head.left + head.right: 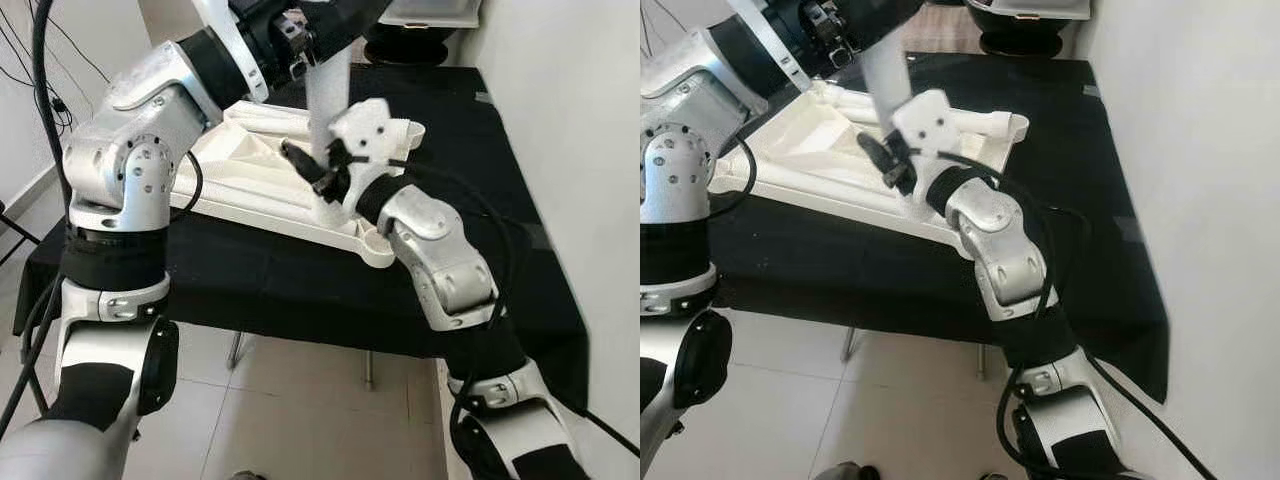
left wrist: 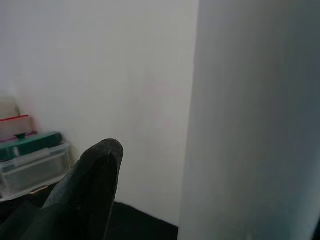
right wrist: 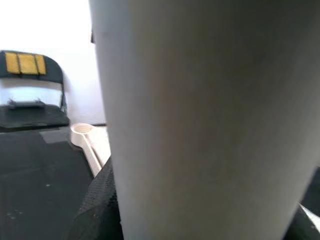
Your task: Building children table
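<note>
- Tabletop (image 1: 250,195) lies underside-up on the black cloth (image 1: 300,280), sockets exposed for legs.
- My left gripper (image 1: 300,45) clamps the white leg (image 1: 328,95) high above the tabletop, keeping it upright.
- My right gripper (image 1: 312,168) grips the leg low, near the tabletop's corner socket, steering it in.

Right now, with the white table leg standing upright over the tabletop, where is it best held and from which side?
Grip the white cylindrical table leg on its smooth round shaft, fingers closing from opposite sides, horizontally. It is held upright above the upturned white plastic tabletop, so side grips high and low, as the left gripper and right gripper sit, likely steady it best.
</note>
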### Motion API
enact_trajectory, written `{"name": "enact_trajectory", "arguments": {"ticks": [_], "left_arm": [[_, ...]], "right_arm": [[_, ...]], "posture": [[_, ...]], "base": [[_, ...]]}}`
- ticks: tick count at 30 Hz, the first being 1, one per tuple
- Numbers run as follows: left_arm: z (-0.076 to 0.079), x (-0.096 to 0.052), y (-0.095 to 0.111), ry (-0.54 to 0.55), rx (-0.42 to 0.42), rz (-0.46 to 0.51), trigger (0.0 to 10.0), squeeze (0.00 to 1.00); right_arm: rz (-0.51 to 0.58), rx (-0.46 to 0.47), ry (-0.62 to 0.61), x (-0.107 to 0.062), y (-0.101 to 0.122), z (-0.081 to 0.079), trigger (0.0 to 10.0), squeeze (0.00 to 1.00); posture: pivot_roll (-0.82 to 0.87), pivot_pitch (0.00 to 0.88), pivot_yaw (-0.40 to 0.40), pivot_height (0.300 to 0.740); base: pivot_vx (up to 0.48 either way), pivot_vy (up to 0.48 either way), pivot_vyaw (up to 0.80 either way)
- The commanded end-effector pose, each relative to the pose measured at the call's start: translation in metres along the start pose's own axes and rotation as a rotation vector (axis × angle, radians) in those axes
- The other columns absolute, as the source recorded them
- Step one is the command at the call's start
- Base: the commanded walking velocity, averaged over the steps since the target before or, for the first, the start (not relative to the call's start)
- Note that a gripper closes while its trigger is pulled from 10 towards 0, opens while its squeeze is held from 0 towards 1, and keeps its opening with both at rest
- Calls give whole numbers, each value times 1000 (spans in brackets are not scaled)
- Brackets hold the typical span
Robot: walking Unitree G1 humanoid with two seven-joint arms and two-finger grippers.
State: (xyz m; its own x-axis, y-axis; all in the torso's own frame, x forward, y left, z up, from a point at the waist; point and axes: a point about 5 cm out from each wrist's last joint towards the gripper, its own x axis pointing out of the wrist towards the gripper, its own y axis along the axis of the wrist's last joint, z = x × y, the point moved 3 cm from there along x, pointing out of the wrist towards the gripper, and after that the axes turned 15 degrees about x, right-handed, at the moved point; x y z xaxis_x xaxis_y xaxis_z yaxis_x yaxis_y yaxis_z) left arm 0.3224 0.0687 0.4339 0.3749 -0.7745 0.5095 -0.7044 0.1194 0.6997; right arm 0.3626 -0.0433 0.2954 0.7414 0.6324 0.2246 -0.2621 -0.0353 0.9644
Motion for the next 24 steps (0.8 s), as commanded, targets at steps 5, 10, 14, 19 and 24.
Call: {"name": "enact_trajectory", "arguments": {"ticks": [5, 10, 14, 19, 24], "left_arm": [[-6, 4, -4, 15, 48, -47, 0, 0], [-5, 5, -7, 2, 49, -62, 0, 0], [-2, 9, -10, -13, 51, -66, 0, 0], [-1, 12, -11, -17, 60, -70, 0, 0], [-1, 11, -10, -35, 44, -61, 0, 0]], "right_arm": [[-39, -70, -4, 0, -6, -2, 10000, 0], [-59, -84, -25, -1, -9, 3, 10000, 0], [-82, -91, -57, -2, -13, 10, 10000, 0], [-95, -83, -84, -2, -16, 15, 10000, 0], [-101, -15, -83, -2, -18, 18, 10000, 0]], "posture": [[0, 88, 18, 740], [0, 88, 16, 740], [4, 89, 13, 740], [10, 89, 9, 740], [12, 90, 4, 740]], "base": [[0, 0, 0], [0, 0, 0], [0, 0, 0], [0, 0, 0], [0, 0, 0]]}}
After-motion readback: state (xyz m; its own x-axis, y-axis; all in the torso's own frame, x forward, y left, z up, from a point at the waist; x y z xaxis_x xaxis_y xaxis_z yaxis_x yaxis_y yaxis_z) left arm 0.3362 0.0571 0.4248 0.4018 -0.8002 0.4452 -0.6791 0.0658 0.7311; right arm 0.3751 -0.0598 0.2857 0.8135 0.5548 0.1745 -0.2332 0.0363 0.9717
